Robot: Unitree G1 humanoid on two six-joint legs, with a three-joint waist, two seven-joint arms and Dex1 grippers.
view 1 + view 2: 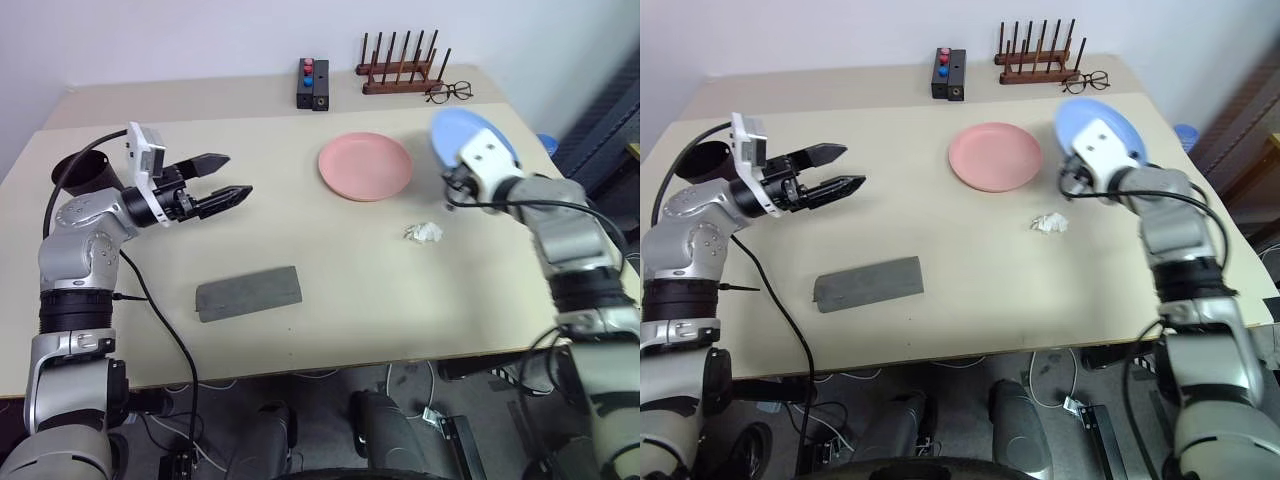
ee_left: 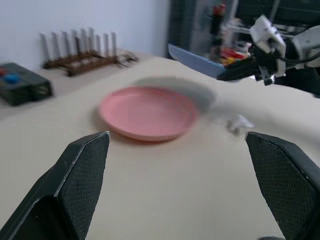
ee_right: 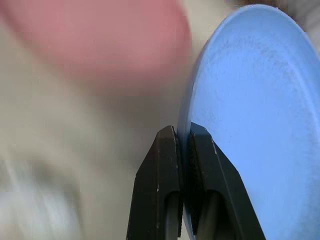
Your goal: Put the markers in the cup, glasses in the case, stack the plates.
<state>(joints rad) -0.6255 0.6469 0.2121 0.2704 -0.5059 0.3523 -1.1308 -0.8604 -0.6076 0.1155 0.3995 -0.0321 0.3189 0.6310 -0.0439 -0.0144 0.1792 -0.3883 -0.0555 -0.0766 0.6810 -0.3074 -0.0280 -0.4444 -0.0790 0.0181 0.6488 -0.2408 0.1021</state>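
Observation:
My right gripper is shut on the rim of the light blue plate and holds it tilted in the air, just right of the pink plate. The pink plate lies flat on the table. My left gripper hovers open over the left side of the table, pointing toward the pink plate, with nothing between its fingers. Behind my left arm stands the black cup. The grey case lies closed near the front of the table. The markers are out of view.
At the back edge stand a small black box with red and blue buttons and a wooden peg rack, with wire-framed spectacles beside it. A crumpled white scrap lies below the pink plate.

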